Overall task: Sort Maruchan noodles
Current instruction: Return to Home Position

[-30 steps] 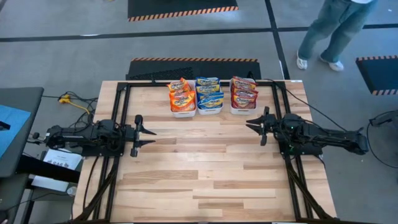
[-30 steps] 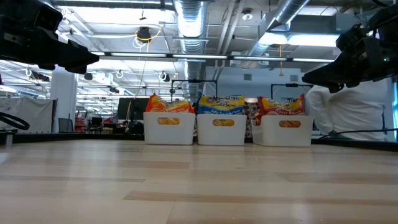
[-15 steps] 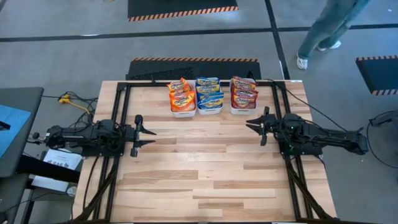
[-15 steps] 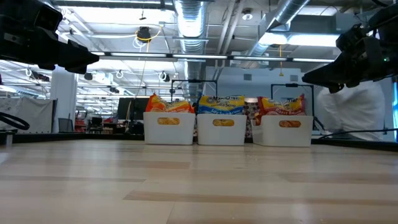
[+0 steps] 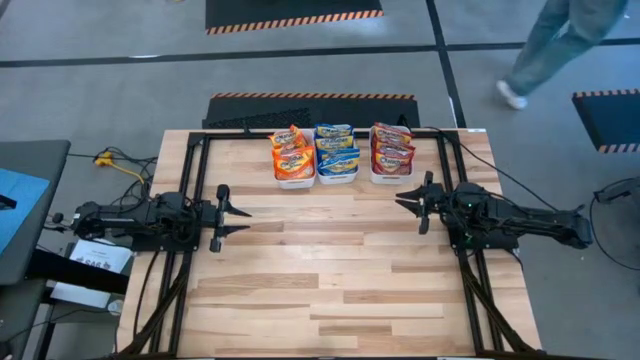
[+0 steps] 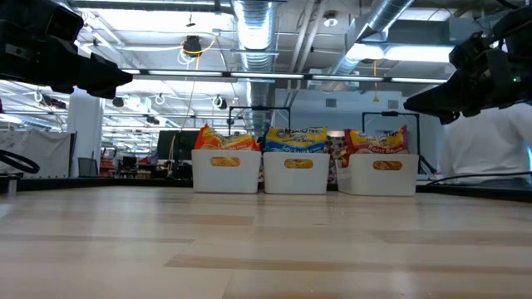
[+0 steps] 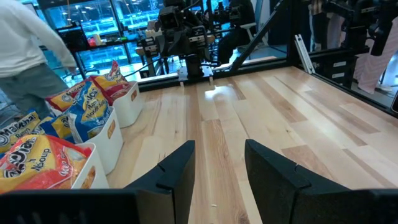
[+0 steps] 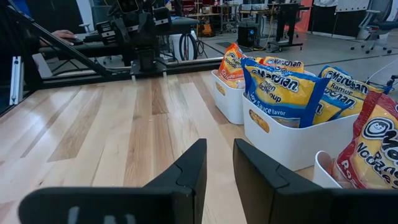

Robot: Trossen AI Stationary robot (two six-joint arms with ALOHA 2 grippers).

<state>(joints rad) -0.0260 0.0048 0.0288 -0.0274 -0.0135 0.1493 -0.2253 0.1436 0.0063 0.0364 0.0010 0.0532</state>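
Noodles: orange, blue and red flat square plastic packets (image 5: 338,152), all inside three white rectangular plastic tubs (image 5: 297,182) at the far table (image 5: 330,270) edge.
Left gripper (image 5: 242,219): jaws apart, empty.
Right gripper (image 5: 408,205): jaws apart, empty, nearer the tubs.

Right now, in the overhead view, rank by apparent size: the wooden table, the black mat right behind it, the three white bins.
1. Wooden table
2. Black mat
3. Left white bin, middle white bin, right white bin: alike, unranked.

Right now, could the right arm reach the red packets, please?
Probably yes: the right gripper is open and empty, with only bare table between it and the red packets in their white bin.
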